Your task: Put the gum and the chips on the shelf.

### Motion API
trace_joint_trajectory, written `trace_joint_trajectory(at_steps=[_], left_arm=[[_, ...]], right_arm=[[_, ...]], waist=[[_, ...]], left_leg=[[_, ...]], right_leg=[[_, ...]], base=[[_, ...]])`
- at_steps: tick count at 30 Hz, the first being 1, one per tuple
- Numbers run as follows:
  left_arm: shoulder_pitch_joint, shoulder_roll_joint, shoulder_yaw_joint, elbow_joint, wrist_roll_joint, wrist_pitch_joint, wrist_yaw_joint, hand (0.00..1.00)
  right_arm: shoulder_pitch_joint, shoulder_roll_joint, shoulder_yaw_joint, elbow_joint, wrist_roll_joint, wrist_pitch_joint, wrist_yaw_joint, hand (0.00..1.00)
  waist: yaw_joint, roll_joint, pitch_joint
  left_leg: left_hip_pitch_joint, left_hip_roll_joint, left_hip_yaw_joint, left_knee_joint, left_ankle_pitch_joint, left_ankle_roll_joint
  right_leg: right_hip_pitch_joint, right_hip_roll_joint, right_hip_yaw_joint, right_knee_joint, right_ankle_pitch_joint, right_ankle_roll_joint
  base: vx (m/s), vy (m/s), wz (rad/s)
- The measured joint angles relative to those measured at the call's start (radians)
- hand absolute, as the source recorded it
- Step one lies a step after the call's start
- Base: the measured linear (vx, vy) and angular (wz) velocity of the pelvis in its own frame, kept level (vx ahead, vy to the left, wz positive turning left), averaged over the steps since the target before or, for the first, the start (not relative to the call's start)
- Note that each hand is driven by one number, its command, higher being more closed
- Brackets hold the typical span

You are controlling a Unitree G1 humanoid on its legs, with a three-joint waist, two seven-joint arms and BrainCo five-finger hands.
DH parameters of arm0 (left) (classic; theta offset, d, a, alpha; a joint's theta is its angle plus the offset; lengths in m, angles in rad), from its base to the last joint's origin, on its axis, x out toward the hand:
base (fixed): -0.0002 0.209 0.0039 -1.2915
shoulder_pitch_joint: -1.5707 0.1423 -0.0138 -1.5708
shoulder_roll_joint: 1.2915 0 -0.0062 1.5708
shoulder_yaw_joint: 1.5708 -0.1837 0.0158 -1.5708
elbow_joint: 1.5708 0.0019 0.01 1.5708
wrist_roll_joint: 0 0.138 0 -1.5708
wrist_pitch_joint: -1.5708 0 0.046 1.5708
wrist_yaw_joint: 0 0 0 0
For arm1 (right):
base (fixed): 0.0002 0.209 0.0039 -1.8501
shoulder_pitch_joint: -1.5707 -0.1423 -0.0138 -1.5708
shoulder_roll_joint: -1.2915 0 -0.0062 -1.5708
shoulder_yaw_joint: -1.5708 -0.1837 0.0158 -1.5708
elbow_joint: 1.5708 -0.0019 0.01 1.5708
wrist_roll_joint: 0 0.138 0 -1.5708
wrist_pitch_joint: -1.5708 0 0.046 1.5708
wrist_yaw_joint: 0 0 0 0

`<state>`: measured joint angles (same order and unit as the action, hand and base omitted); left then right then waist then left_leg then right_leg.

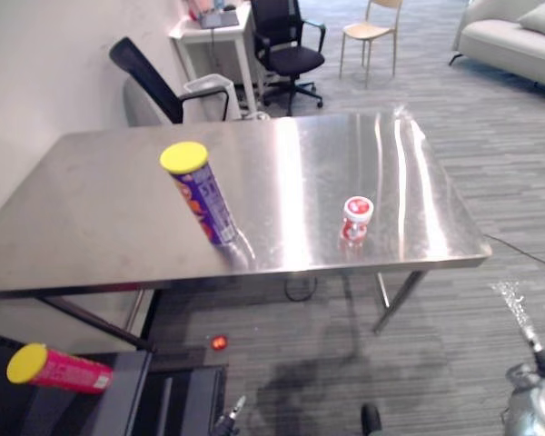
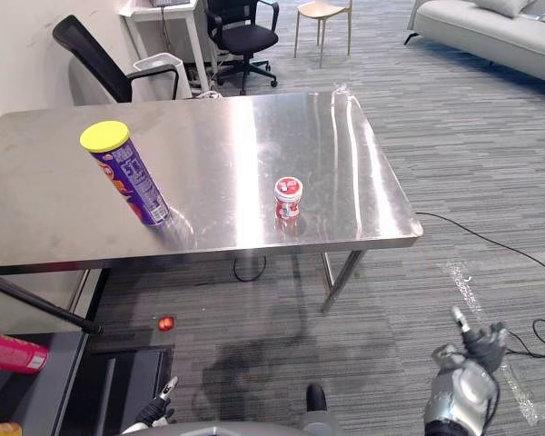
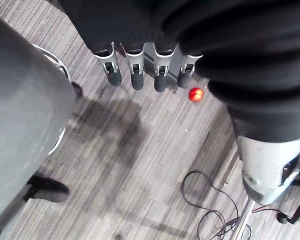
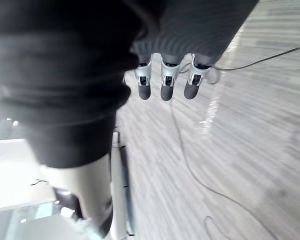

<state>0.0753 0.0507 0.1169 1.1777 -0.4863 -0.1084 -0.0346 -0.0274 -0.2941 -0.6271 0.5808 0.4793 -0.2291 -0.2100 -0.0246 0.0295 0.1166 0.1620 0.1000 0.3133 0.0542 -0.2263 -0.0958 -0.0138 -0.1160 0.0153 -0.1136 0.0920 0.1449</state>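
A purple chips can [image 1: 200, 193] with a yellow lid stands upright on the steel table [image 1: 100, 227], left of the middle. The small red and white gum tub [image 1: 356, 219] stands upright near the table's front edge, to the right of the can. My right hand [image 2: 465, 389] hangs low over the carpet, right of the table and well short of it, its fingers [image 4: 162, 82] straight and holding nothing. My left hand [image 2: 157, 411] hangs low at the bottom edge, in front of the table, fingers [image 3: 135, 75] straight and empty. A black shelf [image 1: 127, 391] stands at the lower left.
A pink can [image 1: 59, 368] with a yellow lid stands on the shelf. A red light [image 1: 219, 342] glows on the floor under the table. Behind the table are black office chairs [image 1: 286, 45], a white desk [image 1: 213, 32], a beige chair [image 1: 371, 32] and a sofa [image 1: 513, 36].
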Motion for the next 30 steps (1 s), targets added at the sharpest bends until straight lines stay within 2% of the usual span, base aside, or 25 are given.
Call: trace_joint_trajectory(at_steps=[3, 6, 9, 11, 14, 18, 20, 26, 30], left_arm=[[0.001, 0.000, 0.000, -0.005, 0.014, 0.010, 0.001, 0.00], [0.001, -0.007, 0.008, -0.007, 0.032, 0.013, 0.001, 0.00], [0.001, -0.008, 0.010, -0.008, 0.048, 0.024, 0.001, 0.00], [0.001, -0.008, 0.013, -0.015, 0.078, 0.027, 0.000, 0.00], [0.006, -0.008, 0.027, -0.035, 0.102, 0.033, -0.010, 0.00], [0.008, -0.004, 0.030, -0.044, 0.114, 0.043, -0.014, 0.00], [0.007, -0.003, 0.030, -0.047, 0.114, 0.053, -0.017, 0.00], [0.009, -0.001, 0.028, -0.062, 0.118, 0.065, -0.017, 0.00], [0.009, 0.003, 0.029, -0.066, 0.117, 0.065, -0.016, 0.00]], right_arm=[[-0.032, -0.009, -0.005, -0.102, -0.011, -0.001, -0.030, 0.00], [-0.037, -0.010, -0.004, -0.196, -0.049, 0.000, -0.032, 0.00], [-0.035, -0.010, 0.038, -0.360, -0.088, 0.008, -0.031, 0.00], [-0.022, -0.010, 0.103, -0.516, -0.130, 0.020, -0.011, 0.00], [-0.015, -0.010, 0.164, -0.631, -0.173, 0.055, 0.039, 0.00], [-0.009, -0.010, 0.237, -0.685, -0.202, 0.118, 0.106, 0.00], [-0.009, -0.016, 0.313, -0.690, -0.203, 0.164, 0.164, 0.00], [-0.013, -0.050, 0.423, -0.690, -0.204, 0.198, 0.217, 0.00], [-0.015, -0.066, 0.472, -0.689, -0.203, 0.203, 0.244, 0.00]], waist=[[-0.001, 0.001, -0.001], [-0.002, 0.005, -0.003], [-0.003, 0.004, -0.002], [-0.003, 0.000, -0.001], [0.000, -0.008, -0.002], [0.000, -0.020, 0.003], [0.001, -0.021, 0.003], [0.003, -0.022, 0.004], [0.004, -0.023, 0.007]], left_leg=[[-0.001, 0.003, -0.005, 0.000, 0.000, 0.000], [-0.002, 0.000, -0.019, 0.000, 0.000, 0.000], [-0.004, -0.007, -0.026, 0.000, 0.001, 0.002], [-0.003, -0.010, -0.027, 0.000, 0.002, 0.003], [-0.004, -0.011, -0.037, 0.000, 0.004, 0.006], [-0.004, -0.011, -0.048, 0.001, 0.005, 0.008], [-0.004, -0.011, -0.048, 0.001, 0.005, 0.008], [-0.004, -0.010, -0.050, 0.001, 0.005, 0.008], [-0.004, -0.010, -0.055, 0.002, 0.005, 0.008]], right_leg=[[0.002, 0.003, -0.007, 0.000, 0.000, 0.000], [0.006, -0.001, -0.021, 0.000, 0.001, 0.001], [0.008, -0.011, -0.033, 0.000, 0.003, 0.004], [0.009, -0.014, -0.034, 0.000, 0.004, 0.007], [0.013, -0.015, -0.042, 0.000, 0.005, 0.007], [0.019, -0.016, -0.060, 0.000, 0.005, 0.007], [0.019, -0.016, -0.061, 0.000, 0.005, 0.007], [0.021, -0.016, -0.064, 0.000, 0.005, 0.007], [0.025, -0.017, -0.072, 0.001, 0.005, 0.007]], base=[[-0.01, -0.040, 0.05], [-0.01, -0.028, 0.09], [-0.01, -0.012, 0.05], [-0.02, -0.009, 0.01], [-0.03, -0.026, 0.08], [-0.03, -0.040, 0.08], [-0.03, -0.043, 0.00], [-0.01, -0.011, 0.00], [-0.02, -0.023, 0.03]])
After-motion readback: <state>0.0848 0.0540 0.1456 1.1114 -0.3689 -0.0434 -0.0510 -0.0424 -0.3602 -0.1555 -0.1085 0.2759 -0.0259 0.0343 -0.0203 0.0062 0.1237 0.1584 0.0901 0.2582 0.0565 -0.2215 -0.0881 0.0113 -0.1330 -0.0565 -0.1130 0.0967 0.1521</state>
